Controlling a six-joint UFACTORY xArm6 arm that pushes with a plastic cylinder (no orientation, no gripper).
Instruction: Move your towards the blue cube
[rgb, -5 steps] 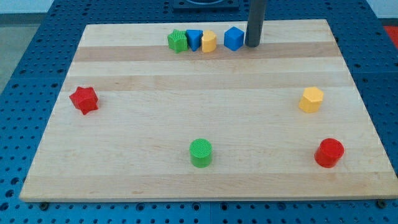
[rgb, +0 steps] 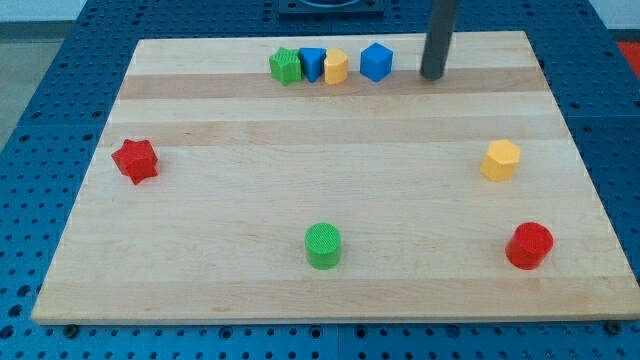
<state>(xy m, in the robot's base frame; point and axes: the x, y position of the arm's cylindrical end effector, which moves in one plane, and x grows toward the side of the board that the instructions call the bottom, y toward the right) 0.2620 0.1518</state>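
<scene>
The blue cube (rgb: 376, 62) sits near the view's top edge of the wooden board (rgb: 320, 130), a little right of centre. My tip (rgb: 432, 77) is on the board to the cube's right, apart from it by a clear gap. The dark rod rises from the tip out of the view's top.
Left of the blue cube stand a yellow block (rgb: 336, 68), a second blue block (rgb: 312, 63) and a green block (rgb: 286, 66) in a row. A red star (rgb: 135, 160) is at the left, a yellow hexagon (rgb: 500, 160) at the right, a green cylinder (rgb: 323, 245) and a red cylinder (rgb: 529, 246) near the bottom.
My tip has moved to the view's right, away from the blue cube, which it stood right beside. No block has moved.
</scene>
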